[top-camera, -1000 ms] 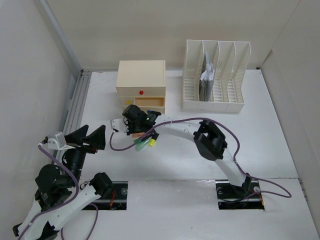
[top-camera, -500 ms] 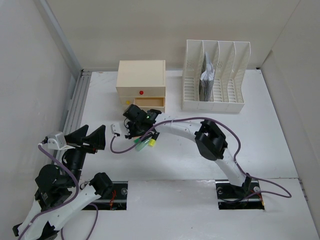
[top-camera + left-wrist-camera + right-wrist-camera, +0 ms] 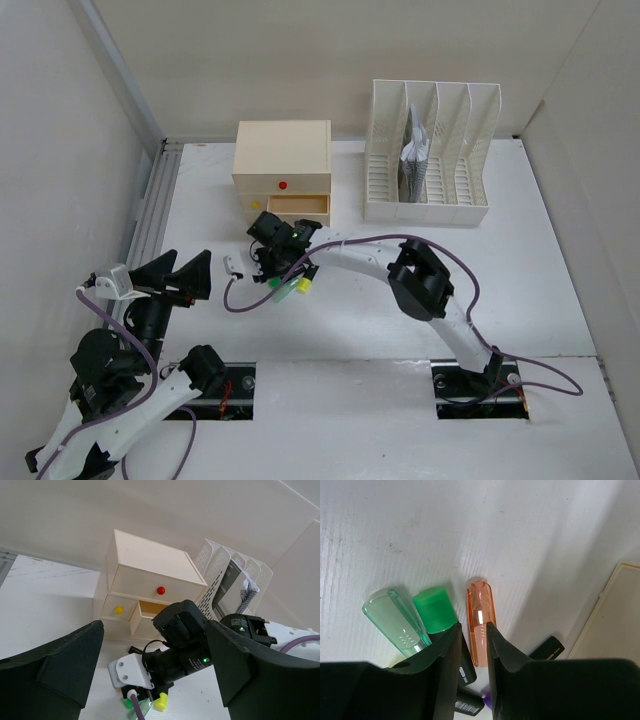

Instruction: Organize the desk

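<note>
The white desk (image 3: 520, 280) holds a small heap of highlighters in front of the drawer box. In the right wrist view I see an orange highlighter (image 3: 481, 615), a green-capped one (image 3: 436, 610), a clear green cap (image 3: 396, 622) and a black pen (image 3: 545, 649). My right gripper (image 3: 472, 627) is down on the desk with its jaws opening narrowly at the orange highlighter; it also shows in the top view (image 3: 268, 262). Green (image 3: 280, 290) and yellow (image 3: 300, 286) caps lie beside it. My left gripper (image 3: 180, 275) is wide open and empty, held above the desk to the left.
The beige drawer box (image 3: 283, 160) stands at the back, its lower right drawer (image 3: 297, 207) pulled open just behind the right gripper. The white slotted file rack (image 3: 430, 150) holds papers at the back right. A grey rail (image 3: 150, 210) runs along the left edge.
My right gripper has shifted slightly down and forward onto the pens; the orange highlighter seen beside it earlier is now hidden under it in the top view. The left arm has not moved.
</note>
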